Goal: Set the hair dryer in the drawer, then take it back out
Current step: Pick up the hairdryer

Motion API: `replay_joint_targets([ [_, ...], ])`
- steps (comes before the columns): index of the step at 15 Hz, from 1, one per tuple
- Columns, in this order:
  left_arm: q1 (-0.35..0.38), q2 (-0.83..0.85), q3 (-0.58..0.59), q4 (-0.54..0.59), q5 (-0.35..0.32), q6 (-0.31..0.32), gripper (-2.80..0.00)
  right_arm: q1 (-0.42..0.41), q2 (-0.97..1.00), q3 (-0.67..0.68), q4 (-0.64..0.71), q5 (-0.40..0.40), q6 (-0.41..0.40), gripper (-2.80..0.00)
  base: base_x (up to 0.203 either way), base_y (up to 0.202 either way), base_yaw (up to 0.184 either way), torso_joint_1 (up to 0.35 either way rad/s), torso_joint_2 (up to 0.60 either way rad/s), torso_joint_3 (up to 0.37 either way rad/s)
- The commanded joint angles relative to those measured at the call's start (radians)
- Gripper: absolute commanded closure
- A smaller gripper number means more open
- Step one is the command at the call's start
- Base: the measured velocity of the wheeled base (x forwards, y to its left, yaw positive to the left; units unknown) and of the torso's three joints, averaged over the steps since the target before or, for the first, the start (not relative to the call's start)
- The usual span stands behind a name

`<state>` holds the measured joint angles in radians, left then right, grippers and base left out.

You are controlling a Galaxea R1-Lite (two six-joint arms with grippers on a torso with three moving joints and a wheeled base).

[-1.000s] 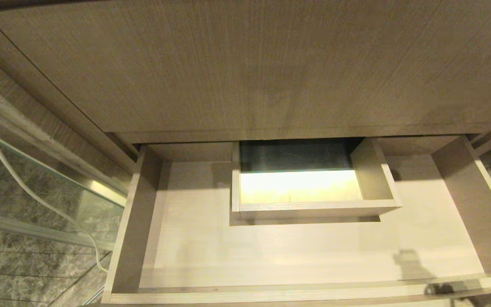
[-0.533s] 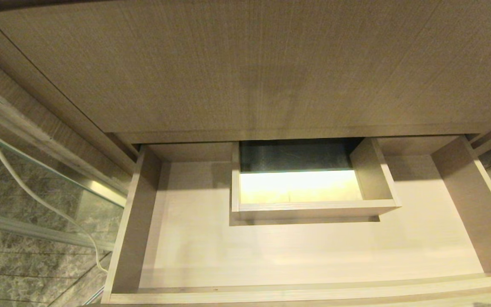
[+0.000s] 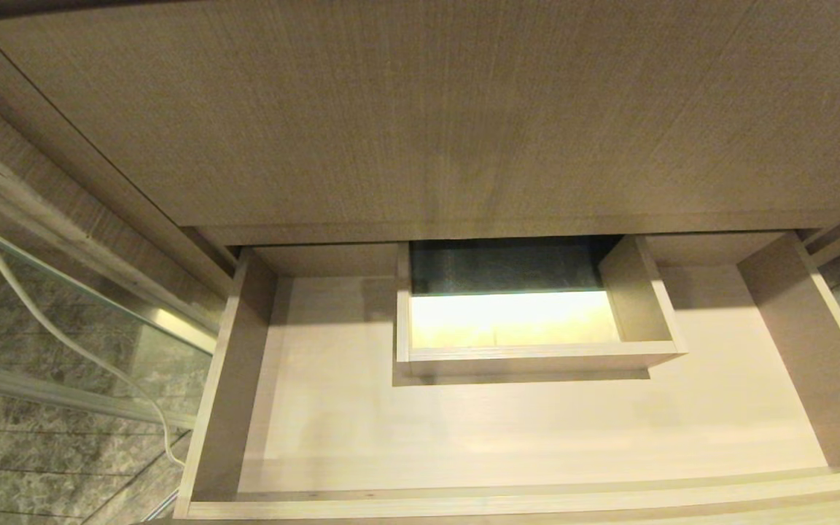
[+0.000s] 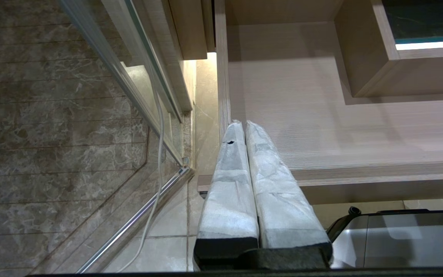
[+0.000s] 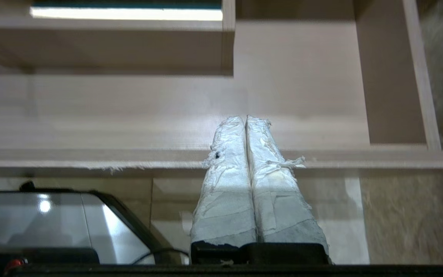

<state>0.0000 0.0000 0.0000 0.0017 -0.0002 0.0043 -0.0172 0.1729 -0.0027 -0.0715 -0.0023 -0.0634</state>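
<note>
The wide, shallow, light wood-grain drawer [image 3: 507,437] stands pulled out beneath a taller wood-grain panel front [image 3: 420,117], its pale floor bare around the boxed rectangular cutout [image 3: 529,321] in the middle, through which a brightly lit surface shows. The small white hair dryer appears in none of the views, so I cannot tell where it is. The left hand [image 4: 244,125], its two fingers wrapped in white tape, is clenched with the tips pressed together and holds nothing; it hangs over the drawer's front left corner. The right hand [image 5: 245,119], wrapped the same way, is also clenched and empty, above the drawer's front rail near its right side wall. A thin white cable [image 3: 63,335] runs across the grey marbled floor tiles [image 3: 19,467] to the left.
</note>
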Motion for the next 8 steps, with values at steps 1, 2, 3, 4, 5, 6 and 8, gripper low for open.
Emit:
replay_joint_targets([
  [1, 0.000, 0.000, 0.001, 0.000, 0.000, 0.000, 0.00, 0.010, -0.121, 0.006, -0.002, 0.002, -0.002, 0.00, 0.000, 0.000, 0.000, 0.000, 0.00, 0.000],
  [2, 0.000, 0.000, 0.002, 0.000, 0.000, 0.000, 0.00, 0.011, -0.162, 0.006, -0.001, 0.004, -0.008, 0.00, 0.000, 0.000, 0.000, 0.000, 0.00, 0.000],
  [3, 0.000, 0.000, 0.002, 0.000, 0.000, 0.000, 0.00, 0.013, -0.180, 0.006, -0.001, 0.006, -0.011, 0.00, 0.000, 0.000, 0.000, 0.000, 0.00, 0.000],
  [4, 0.000, 0.000, 0.001, 0.000, 0.000, 0.000, 0.00, 0.014, -0.174, 0.006, -0.001, 0.008, -0.011, 0.00, 0.000, 0.000, 0.000, 0.000, 0.00, 0.000],
  [5, 0.000, 0.000, 0.000, 0.000, 0.000, 0.000, 0.00, 0.016, -0.174, 0.006, 0.004, 0.009, -0.039, 0.00, 0.000, 0.000, 0.000, 0.000, 0.00, 0.000],
  [6, 0.000, 0.000, 0.002, 0.000, 0.000, 0.000, 0.00, 0.014, -0.174, 0.006, 0.004, 0.008, -0.029, 0.00, 0.000, 0.000, 0.000, 0.000, 0.00, 0.000],
  [8, 0.000, 0.000, 0.001, 0.000, 0.000, 0.000, 0.00, 0.014, -0.174, 0.004, 0.002, 0.006, -0.018, 0.00, 0.000, 0.000, 0.000, 0.000, 0.00, 0.000],
])
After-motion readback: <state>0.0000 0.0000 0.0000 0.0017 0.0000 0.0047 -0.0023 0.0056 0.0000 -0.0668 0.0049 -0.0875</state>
